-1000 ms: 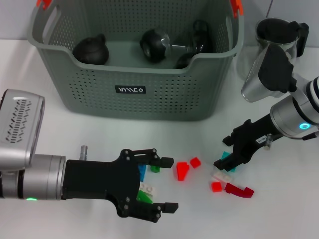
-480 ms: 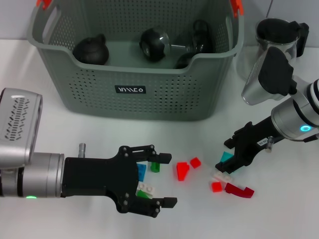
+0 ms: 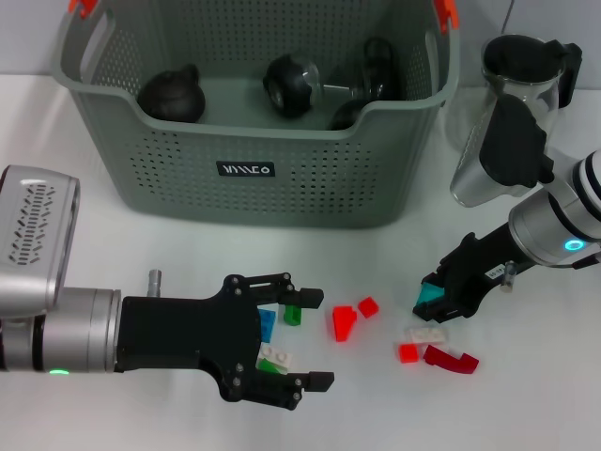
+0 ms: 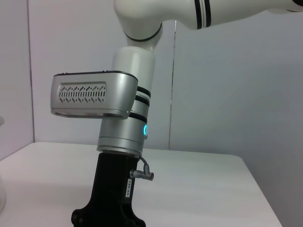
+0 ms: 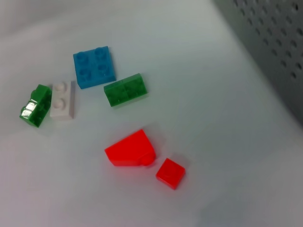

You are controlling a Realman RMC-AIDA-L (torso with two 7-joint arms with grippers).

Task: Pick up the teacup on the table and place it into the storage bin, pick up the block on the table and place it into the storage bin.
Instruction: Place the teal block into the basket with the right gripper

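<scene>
I have the right gripper (image 3: 434, 303) closing on a teal block (image 3: 429, 297), in front of the bin's right end and just above the white block (image 3: 424, 334) and red blocks (image 3: 451, 358). The left gripper (image 3: 305, 340) hangs spread open over the blue block (image 3: 268, 324) and green block (image 3: 293, 316), in front of the bin. My worry: the pinch may be shallow, so the teal block could slip on the lift. Dark cups (image 3: 171, 96) sit inside the bin.
</scene>
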